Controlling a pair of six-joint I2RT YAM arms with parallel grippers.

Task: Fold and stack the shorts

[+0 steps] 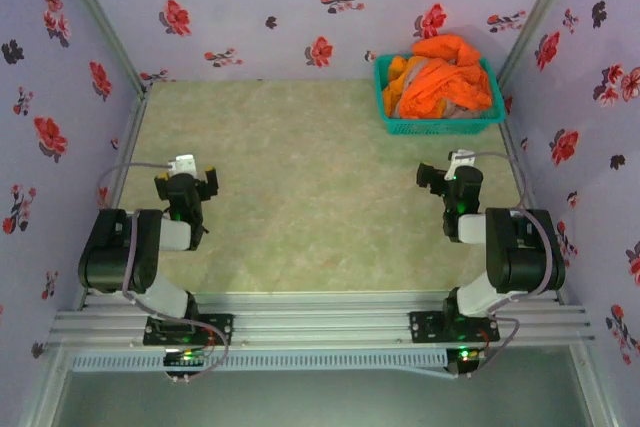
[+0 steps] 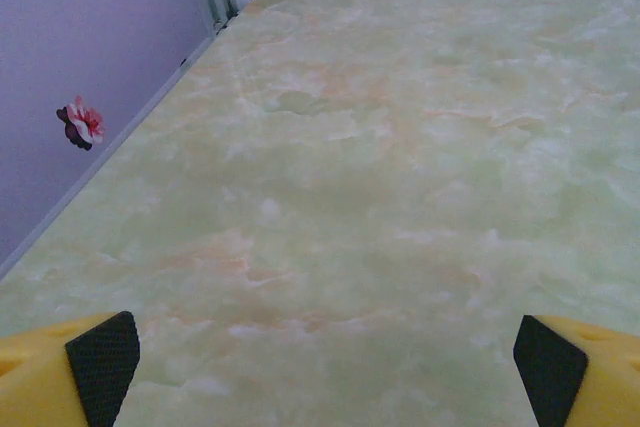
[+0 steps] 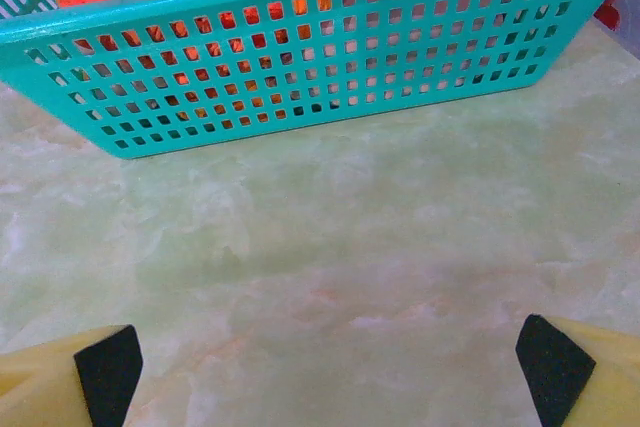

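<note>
While the shorts [image 1: 440, 82] sit bunched and unfolded in a heap, they fill the teal mesh basket [image 1: 438, 127] in the far right corner of the table [image 1: 300, 197]. Mostly bright orange cloth, with a pale pinkish patch low in the pile; can't separate individual pairs. Right wrist view: orange shows over the rim and through the basket's holes, with the basket wall just ahead of the right gripper [image 3: 330, 367], not touching. Its jaws stand wide with nothing between them, black pads [image 3: 108, 367] at the 2 bottom corners. Same for the left gripper [image 2: 325, 367]: spread wide, empty, over bare green marble-pattern table on the left side, well apart from the basket. Floral-print walls [image 1: 250, 7] close 3 sides.
</note>
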